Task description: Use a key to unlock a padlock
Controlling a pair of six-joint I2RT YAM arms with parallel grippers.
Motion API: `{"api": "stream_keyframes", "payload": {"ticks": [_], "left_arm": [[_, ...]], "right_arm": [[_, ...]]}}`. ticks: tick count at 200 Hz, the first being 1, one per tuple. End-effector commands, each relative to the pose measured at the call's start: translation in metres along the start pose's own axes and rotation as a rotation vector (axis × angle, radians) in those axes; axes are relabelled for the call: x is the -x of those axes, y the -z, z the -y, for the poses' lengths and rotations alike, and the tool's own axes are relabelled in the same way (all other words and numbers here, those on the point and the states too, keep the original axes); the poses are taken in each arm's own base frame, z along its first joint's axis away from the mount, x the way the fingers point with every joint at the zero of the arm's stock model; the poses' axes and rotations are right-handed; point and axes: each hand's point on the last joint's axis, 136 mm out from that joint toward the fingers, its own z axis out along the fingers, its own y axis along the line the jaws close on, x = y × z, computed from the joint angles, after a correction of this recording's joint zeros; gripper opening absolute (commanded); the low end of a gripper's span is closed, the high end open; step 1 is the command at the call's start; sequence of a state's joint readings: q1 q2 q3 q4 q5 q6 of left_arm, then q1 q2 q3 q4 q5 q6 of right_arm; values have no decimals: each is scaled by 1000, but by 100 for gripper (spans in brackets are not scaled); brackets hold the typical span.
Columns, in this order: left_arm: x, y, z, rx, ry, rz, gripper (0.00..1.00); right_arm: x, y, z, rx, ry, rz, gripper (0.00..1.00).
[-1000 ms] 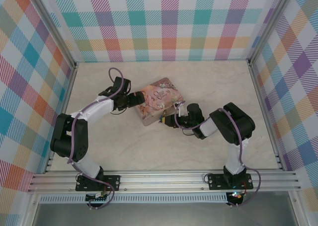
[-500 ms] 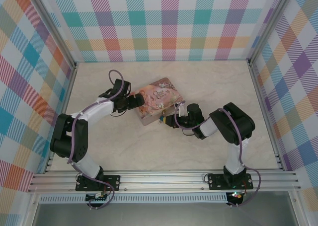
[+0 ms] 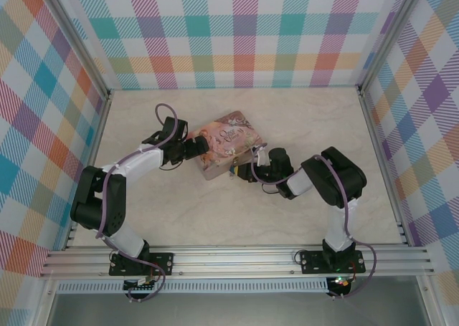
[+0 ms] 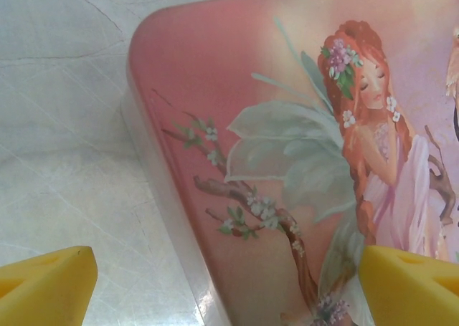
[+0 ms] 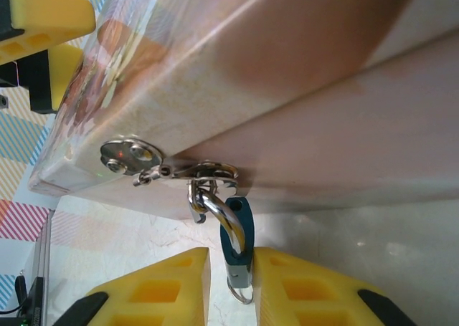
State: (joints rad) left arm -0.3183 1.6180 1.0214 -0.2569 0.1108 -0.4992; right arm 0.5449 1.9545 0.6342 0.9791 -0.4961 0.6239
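While the pink tin (image 4: pixel 237 147) lies w/ lid shut, contents hidden, the blue padlock (image 5: pixel 237 233) hangs off its latch ring (image 5: pixel 211 172), pinched between right gripper (image 5: pixel 231 260) fingers. Left gripper (image 4: pixel 222 269) straddles tin's corner, fingers wide apart.

No words, numbers or signs are legible, except in the script on the tin's lid, which starts "Once".

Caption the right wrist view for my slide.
The right gripper pinches the small blue padlock hanging from the hasp on the side of the pink tin.
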Motion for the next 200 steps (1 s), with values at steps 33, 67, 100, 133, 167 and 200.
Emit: {"api": "stream_keyframes", "payload": {"ticks": [33,67,100,133,167,200], "left_arm": [[2,10,8,-29,-2,28,93],[1,14,5,-16,-6,46,93],[4,31,5,1,-29,106,94],[14,62,20,-20,-84,195,94],[16,84,68,-113,-203,225,93],[7,77,113,-185,-283,187,92]], "right_arm": [[10,-6,-1,-6,-23,41,14],[18,2,-1,-49,-32,81,8],[21,9,6,-146,-78,62,6],[22,17,15,-247,-110,48,6],[14,22,28,-351,-173,4,6],[13,27,38,-436,-188,-19,7]]}}
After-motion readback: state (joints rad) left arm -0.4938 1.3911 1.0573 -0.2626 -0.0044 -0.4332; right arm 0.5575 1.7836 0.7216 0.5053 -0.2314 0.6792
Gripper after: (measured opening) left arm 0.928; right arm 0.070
